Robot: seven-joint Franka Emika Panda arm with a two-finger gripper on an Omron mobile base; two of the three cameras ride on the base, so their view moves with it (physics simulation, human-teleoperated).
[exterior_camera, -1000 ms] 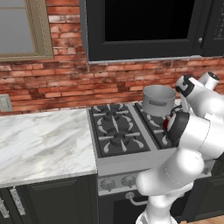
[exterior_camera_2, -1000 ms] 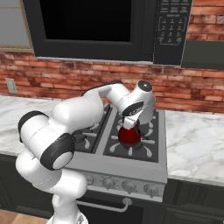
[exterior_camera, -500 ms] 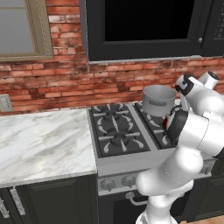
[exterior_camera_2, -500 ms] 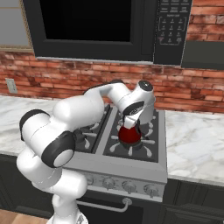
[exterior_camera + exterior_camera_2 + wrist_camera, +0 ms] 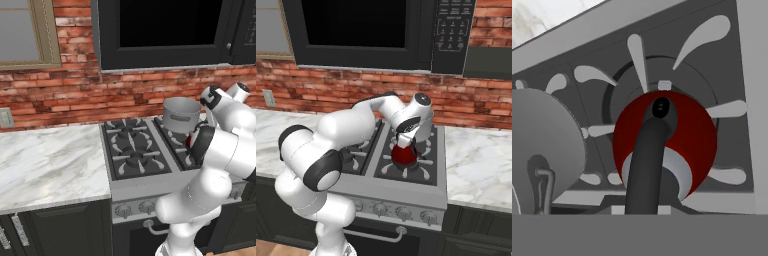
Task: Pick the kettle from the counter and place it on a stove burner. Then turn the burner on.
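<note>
The red kettle [image 5: 404, 155] sits low over the front right stove burner [image 5: 422, 169]; I cannot tell whether it touches the grate. My gripper [image 5: 405, 141] is shut on its black loop handle [image 5: 646, 162] from above. In the hand view the kettle [image 5: 697, 135] covers the burner's centre, with grate prongs [image 5: 637, 52] fanning out around it. In the left base view only a red sliver of the kettle [image 5: 189, 142] shows behind my arm. The white marble counter [image 5: 45, 160] lies left of the stove and continues to its right [image 5: 481, 160].
A grey steel pot [image 5: 181, 114] stands on the back right burner, close behind the kettle; its side [image 5: 542, 145] shows in the hand view. Knobs [image 5: 401, 213] line the stove's front panel. A black microwave [image 5: 361, 30] hangs over the stove.
My wrist has stayed in the same place. The kettle stays over the same burner in my grip.
</note>
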